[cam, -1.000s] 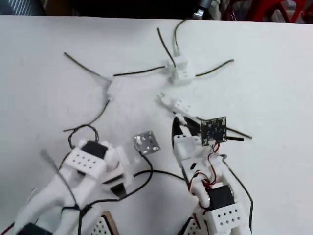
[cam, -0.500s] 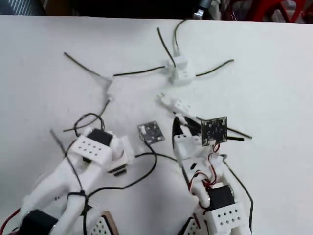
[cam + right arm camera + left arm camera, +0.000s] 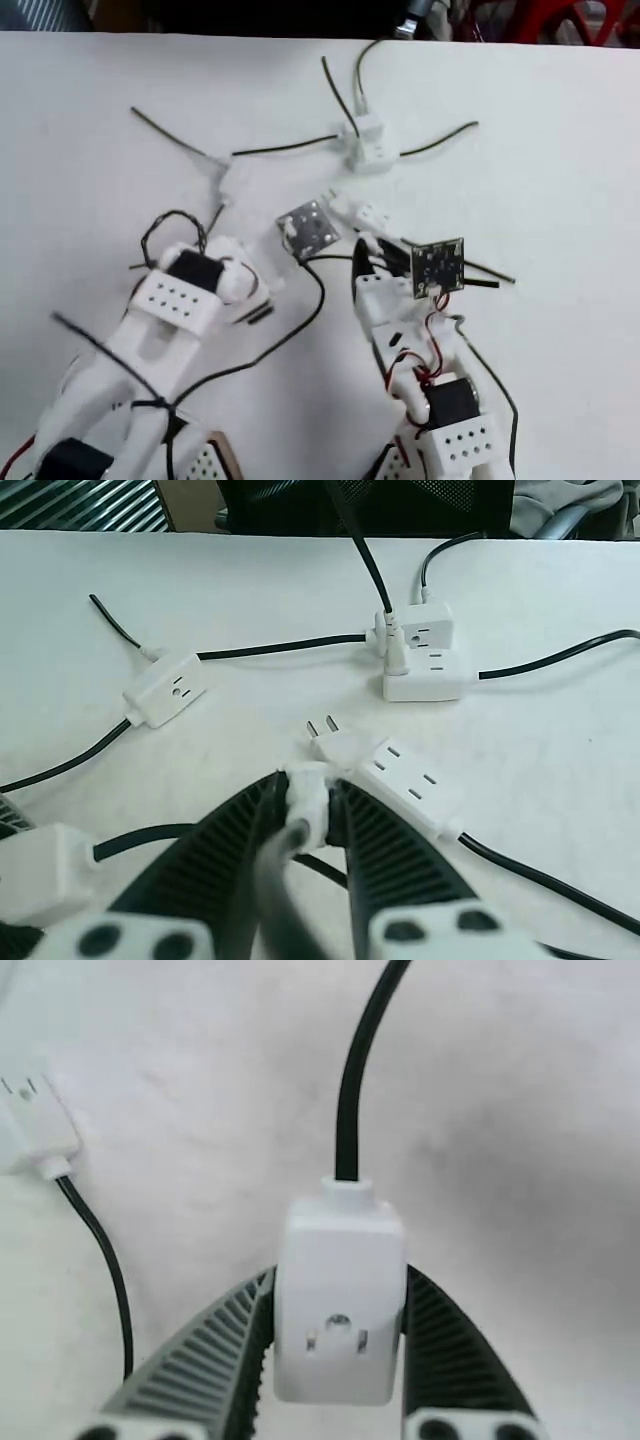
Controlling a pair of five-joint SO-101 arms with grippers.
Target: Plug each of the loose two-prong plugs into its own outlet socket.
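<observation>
Left arm [image 3: 175, 300] farther forward, ribbed jaws tight on boxy socket [image 3: 338, 1310]; right jaws tight on white plug [image 3: 308, 798].

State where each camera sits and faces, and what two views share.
High view: overhead, facing down at the table; left arm, right arm.
Left wrist view: on left arm, facing left end effector, shut on a socket.
Right wrist view: on right arm, facing across the table; right end effector shut on a white piece.
Shared: paired sockets, high and right wrist views.

Both arms [image 3: 150, 345] are white plastic with black servos [image 3: 195, 268], red wires [image 3: 405, 362] and ribbed grey claw fingers [image 3: 200, 1360].
</observation>
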